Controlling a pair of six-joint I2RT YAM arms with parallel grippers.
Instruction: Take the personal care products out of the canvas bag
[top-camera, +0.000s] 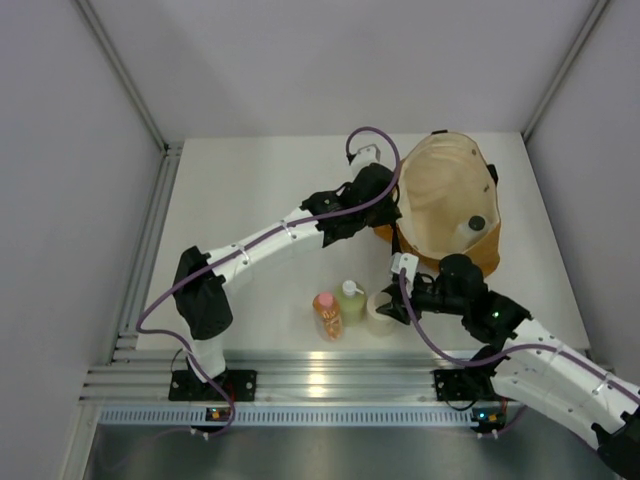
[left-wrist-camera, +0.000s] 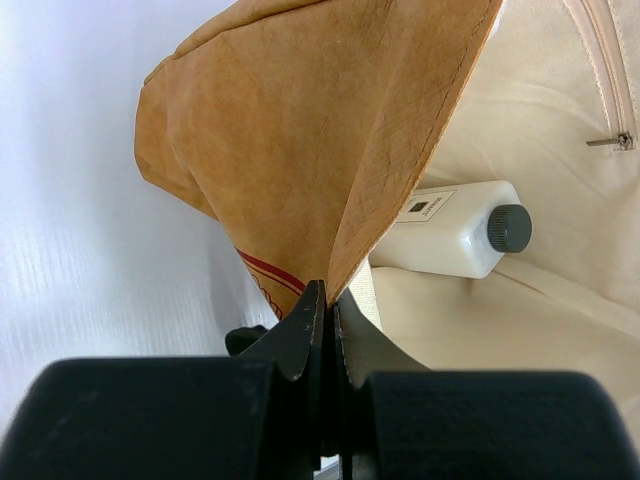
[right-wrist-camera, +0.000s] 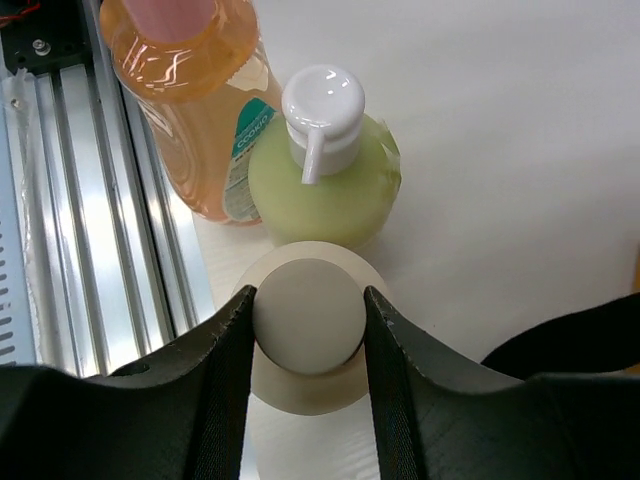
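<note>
Right gripper (right-wrist-camera: 310, 300) fills the foreground of its wrist view, with its two dark fingers (right-wrist-camera: 225, 360) pressed against opposite sides of the round cap of the cream bottle (right-wrist-camera: 305, 385). The jaws are closed on that cap, and the bottle stands upright outside the bag (top-camera: 487, 252), just off its near left corner. Green bottle (right-wrist-camera: 325, 190), with a white pump cap, stands one place farther from the bag, close against the cream bottle. Orange bottle (right-wrist-camera: 200, 100) stands farthest from the bag of the three, close beside the green one. All three rest on the white table (top-camera: 250, 190), on the side of the bag that faces the arm bases. Left gripper (left-wrist-camera: 328, 300) is at the left rim of the bag, its jaws fully closed and pinching the edge of the tan-orange cloth, which rises from between the fingertips. The mouth of the bag gapes open, showing the cream lining. White bottle (left-wrist-camera: 450, 228), with a black cap, lies on its side inside the bag, on the lining near the right wall. Its cap points away from the pinched rim. A black handle (top-camera: 492, 172) shows at the right edge of the bag, and a zip pull (left-wrist-camera: 622, 140) hangs on the lining above the white bottle in the left wrist view.
</note>
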